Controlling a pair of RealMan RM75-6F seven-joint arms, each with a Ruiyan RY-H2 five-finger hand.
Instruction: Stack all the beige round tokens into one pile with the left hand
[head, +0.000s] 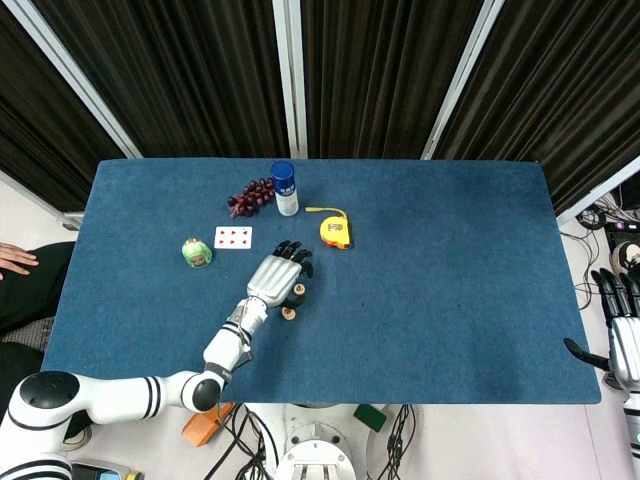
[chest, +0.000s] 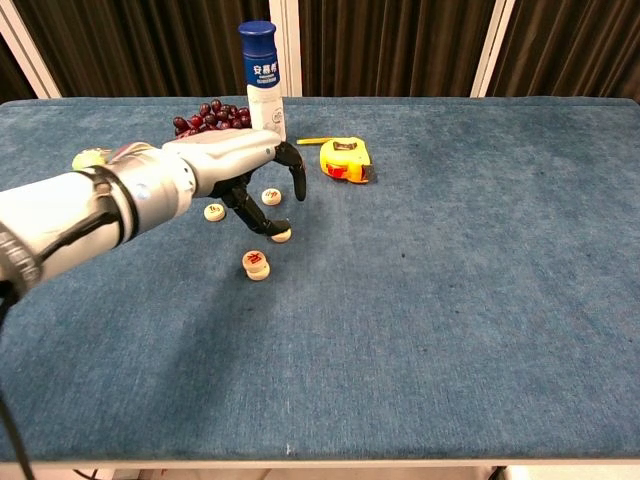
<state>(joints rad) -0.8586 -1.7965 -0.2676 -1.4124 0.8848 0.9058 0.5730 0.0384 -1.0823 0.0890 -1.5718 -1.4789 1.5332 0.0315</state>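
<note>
Your left hand hovered over the bench, fingers spread and arched downward, holding nothing; one fingertip touched or nearly touched the token beneath it. Nearer the robot than the hand lay a short pile of tokens; another token sat under the fingers, and a fourth below the palm. Your right hand hung off the bench edge, fingers apart, empty. Risks: a flat token could slide rather than lift under a downward fingertip; a sweep toward the pile could topple it; the tape measure beyond the fingertips could be bumped.
</note>
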